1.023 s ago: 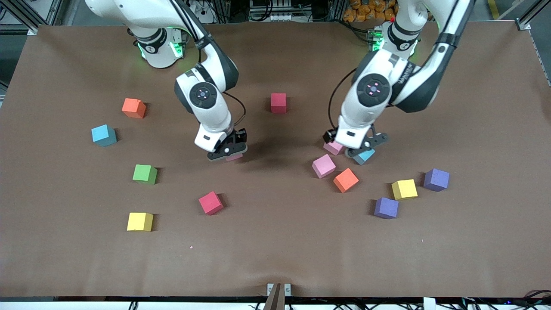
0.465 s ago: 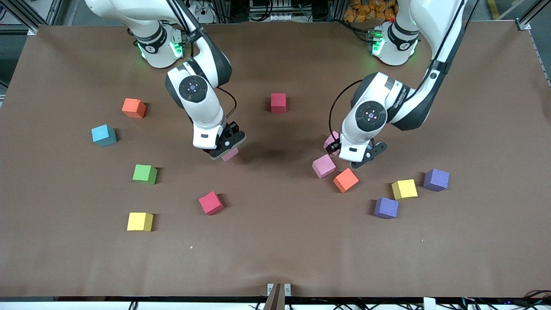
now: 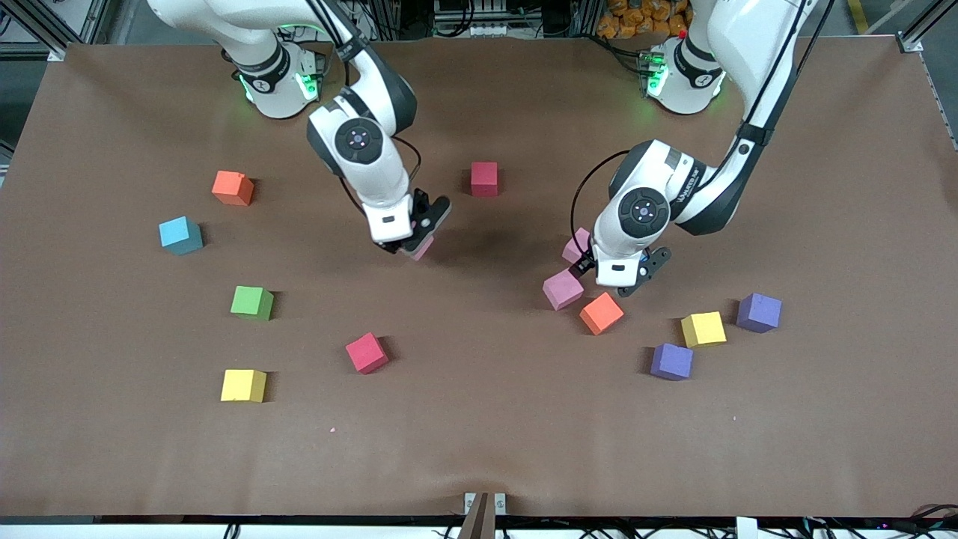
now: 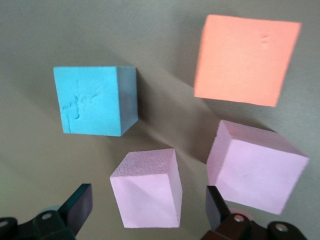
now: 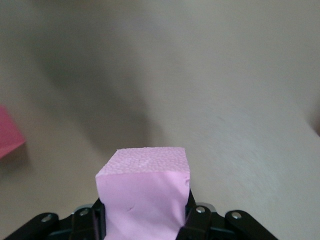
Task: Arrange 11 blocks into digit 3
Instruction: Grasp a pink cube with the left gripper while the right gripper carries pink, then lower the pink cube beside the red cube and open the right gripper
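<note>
Front view | right claw (image 3: 414, 241) clamps pink block (image 3: 420, 248) aloft | left claw (image 3: 625, 278) spread, empty, over blocks

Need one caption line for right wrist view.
Right gripper shut on a pink block above the brown table.

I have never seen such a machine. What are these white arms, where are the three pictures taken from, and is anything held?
These are two robot arms at a brown table. One picture looks down from across the table; the other two come from cameras on the wrists. Coloured foam blocks lie scattered. The right hand is shut on a pink block, held over the table's middle. The left hand is open above another pink block, with a blue block and an orange block beside it.
</note>
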Controlling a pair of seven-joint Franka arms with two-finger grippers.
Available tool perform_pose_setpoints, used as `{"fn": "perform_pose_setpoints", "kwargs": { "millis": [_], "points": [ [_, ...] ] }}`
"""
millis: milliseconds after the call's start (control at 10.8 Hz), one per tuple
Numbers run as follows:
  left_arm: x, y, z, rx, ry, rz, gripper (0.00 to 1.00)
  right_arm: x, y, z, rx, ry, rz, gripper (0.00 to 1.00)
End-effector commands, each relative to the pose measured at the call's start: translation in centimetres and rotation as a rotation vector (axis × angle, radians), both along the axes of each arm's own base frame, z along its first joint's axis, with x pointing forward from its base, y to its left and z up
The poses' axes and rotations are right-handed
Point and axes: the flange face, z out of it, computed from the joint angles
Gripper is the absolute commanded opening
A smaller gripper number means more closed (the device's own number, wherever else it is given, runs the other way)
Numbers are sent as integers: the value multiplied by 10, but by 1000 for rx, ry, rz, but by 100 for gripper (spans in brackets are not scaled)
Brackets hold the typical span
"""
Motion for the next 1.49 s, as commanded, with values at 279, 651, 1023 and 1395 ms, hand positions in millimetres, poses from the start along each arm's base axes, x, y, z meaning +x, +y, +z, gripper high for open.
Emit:
{"fn": "perform_pose_setpoints", "kwargs": {
  "millis": [279, 651, 1023, 1395],
  "points": [
    [-11, 5, -8, 14, -1, 25, 100, -81, 22, -35, -75, -8, 401, 31],
    [-14, 3, -25, 19, 5, 72, 100, -128, 56, -32, -46, -2, 425, 32],
    [-20, -1, -40, 43, 28, 136, 100, -142, 35, -68, 10, -25, 413, 31],
    [-23, -3, -53, 55, 46, 158, 100, -147, 39, -74, 8, -12, 420, 30]
  ]
}}
